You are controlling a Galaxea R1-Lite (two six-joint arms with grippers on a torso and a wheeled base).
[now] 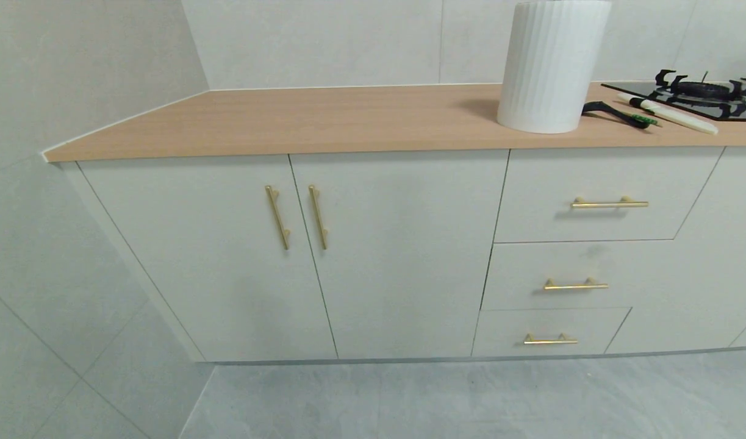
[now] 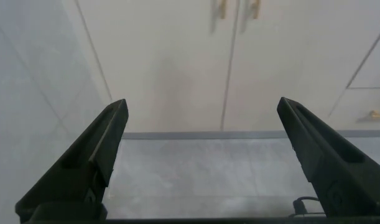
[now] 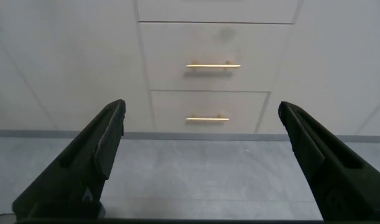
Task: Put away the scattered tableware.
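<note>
We see our left claw point(image 2: 201, 121) spread wide, facing the cabinet doors point(image 2: 171, 62), and our right claw point(image 3: 201, 118) spread wide, facing the drawers point(image 3: 214, 46). On the worktop point(image 1: 318, 116) above, a white utensil point(image 1: 668, 114) and a black-handled utensil point(image 1: 610, 113) lie side by side, just beside a ribbed white canister point(image 1: 552, 67), near the stove point(image 1: 708, 91).

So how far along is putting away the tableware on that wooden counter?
Nothing looks done: the black-handled utensil and long white utensil lie on the wooden counter beside the ribbed white container. Nothing in hand: the left gripper and right gripper are open, empty, facing shut cabinets. Everything is left.
</note>
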